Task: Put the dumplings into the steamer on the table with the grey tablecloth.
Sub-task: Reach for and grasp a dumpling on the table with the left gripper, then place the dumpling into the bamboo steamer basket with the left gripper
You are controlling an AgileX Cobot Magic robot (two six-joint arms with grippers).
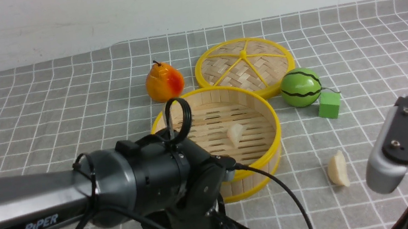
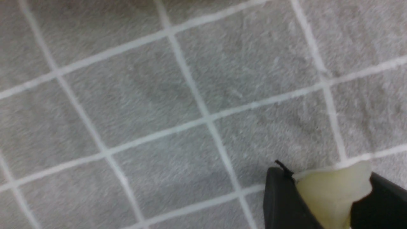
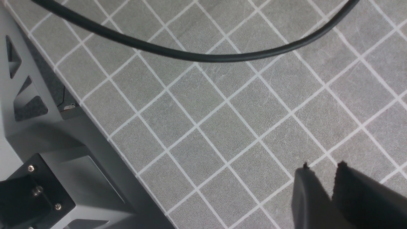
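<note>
The round bamboo steamer [image 1: 226, 96] stands mid-table on the grey tablecloth [image 1: 61, 114]. One cream dumpling [image 1: 235, 134] lies on its slatted floor. A second dumpling [image 1: 337, 170] lies on the cloth to the steamer's right. My left gripper [image 2: 326, 173] is shut on a third, pale yellowish dumpling [image 2: 330, 194], just above the cloth in front of the steamer. In the front view the arm hides these fingers. My right gripper [image 3: 323, 167] is partly open and empty, low over bare cloth at the near right, close to the second dumpling.
An orange-red pear [image 1: 164, 81] and the flat woven lid [image 1: 244, 66] lie behind the steamer. A green watermelon toy [image 1: 301, 87] and a green cube [image 1: 329, 105] sit to its right. A black cable [image 3: 190, 57] and the grey robot base [image 3: 47, 159] show in the right wrist view.
</note>
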